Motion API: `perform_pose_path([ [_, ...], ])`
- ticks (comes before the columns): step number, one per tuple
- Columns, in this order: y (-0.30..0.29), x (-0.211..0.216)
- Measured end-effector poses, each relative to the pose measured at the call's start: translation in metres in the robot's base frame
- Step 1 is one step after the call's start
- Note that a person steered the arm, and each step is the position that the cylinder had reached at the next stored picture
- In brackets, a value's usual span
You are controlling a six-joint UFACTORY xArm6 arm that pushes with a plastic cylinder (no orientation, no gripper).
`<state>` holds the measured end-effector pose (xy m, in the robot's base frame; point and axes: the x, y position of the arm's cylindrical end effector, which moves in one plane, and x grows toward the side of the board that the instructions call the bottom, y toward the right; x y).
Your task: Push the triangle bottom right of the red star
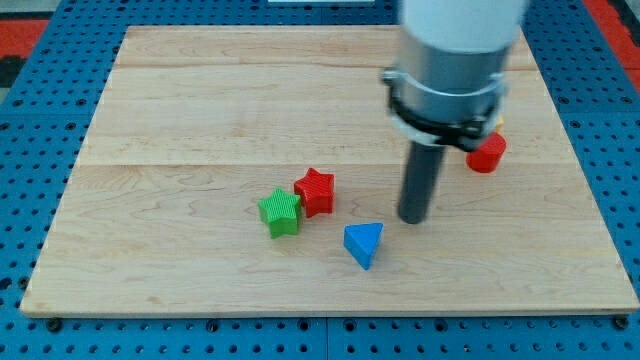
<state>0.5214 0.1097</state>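
No readable labels or writing anywhere. No jaws on this rig, just a rod; tip (413,218) sits just right and slightly far of the blue triangle (364,243), apart from it. Triangle is near-right of the red star (315,190), which touches the green star (280,212). Another red block (487,152) far right, partly hidden. Wooden board (180,110) edges well clear.

A pale wooden board (200,110) is lying on a blue pegboard surface (40,120). Sitting on it near the middle are a red star block (315,191) and a green star-like block (280,212), touching each other. A blue triangle block (364,243) is resting just below and right of them. A red block (487,153), partly hidden, is sitting toward the view's right.
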Motion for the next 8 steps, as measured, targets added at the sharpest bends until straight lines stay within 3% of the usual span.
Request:
perform_pose_path([
  [2, -0.049, 0.062],
  [4, -0.147, 0.043],
  [5, -0.105, 0.043],
  [6, -0.027, 0.038],
  [8, 0.062, -0.027],
])
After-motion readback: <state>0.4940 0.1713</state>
